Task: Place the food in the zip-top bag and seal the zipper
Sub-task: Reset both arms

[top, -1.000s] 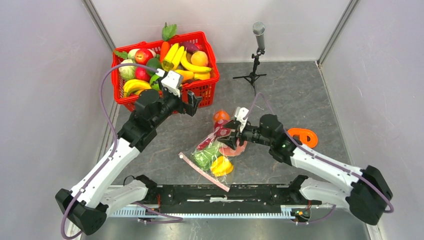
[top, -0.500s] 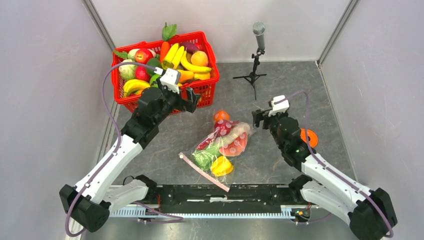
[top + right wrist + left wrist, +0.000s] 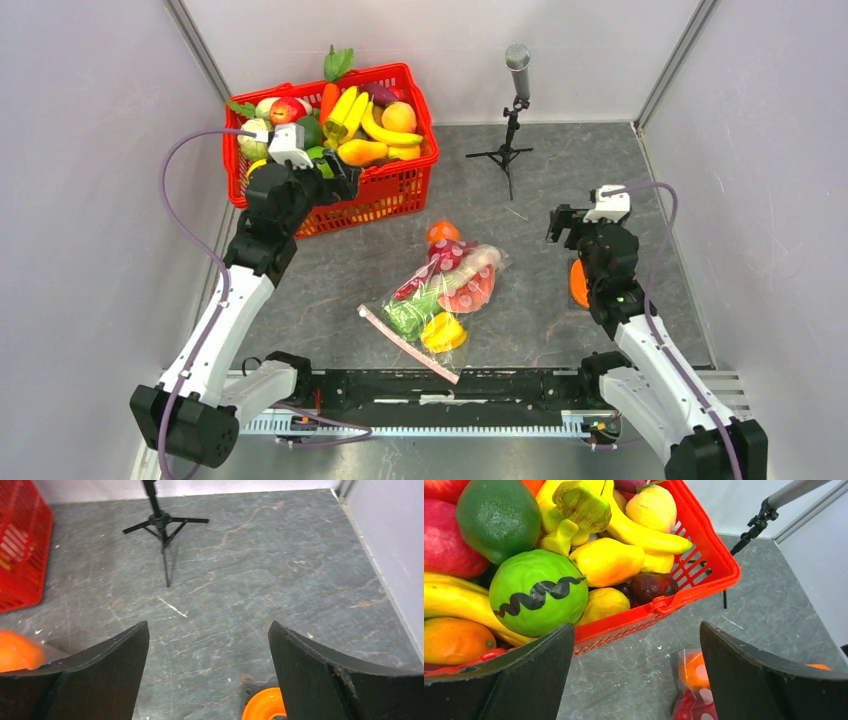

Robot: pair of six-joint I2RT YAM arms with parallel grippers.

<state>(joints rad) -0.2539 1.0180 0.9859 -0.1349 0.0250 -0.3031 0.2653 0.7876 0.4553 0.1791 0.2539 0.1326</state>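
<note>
The clear zip-top bag [image 3: 440, 295] lies flat mid-table with the food inside: an orange [image 3: 441, 232], a white-green cabbage [image 3: 415, 308], a red watermelon slice [image 3: 472, 292] and a yellow pepper [image 3: 443, 332]. Its pink zipper [image 3: 405, 343] runs along the near-left edge. My left gripper [image 3: 338, 183] hovers open at the front rim of the red basket [image 3: 395, 190], holding nothing. In the left wrist view, the left gripper [image 3: 636, 630] shows the basket rim and yellow fruit above some table between its fingers, with the bag [image 3: 691, 690] low right. My right gripper [image 3: 562, 225] stands open and holds nothing, right of the bag and apart from it.
The red basket [image 3: 719, 555] at the back left is heaped with toy fruit. A microphone on a small tripod [image 3: 512, 100] stands at the back. An orange ring [image 3: 578, 282] lies under my right arm and shows as an orange ring [image 3: 265, 705] in the right wrist view. Grey walls close in both sides.
My right gripper has opened, let go of the bag and pulled back to the right. My left arm has swung left toward the basket. The bag has settled flat.
</note>
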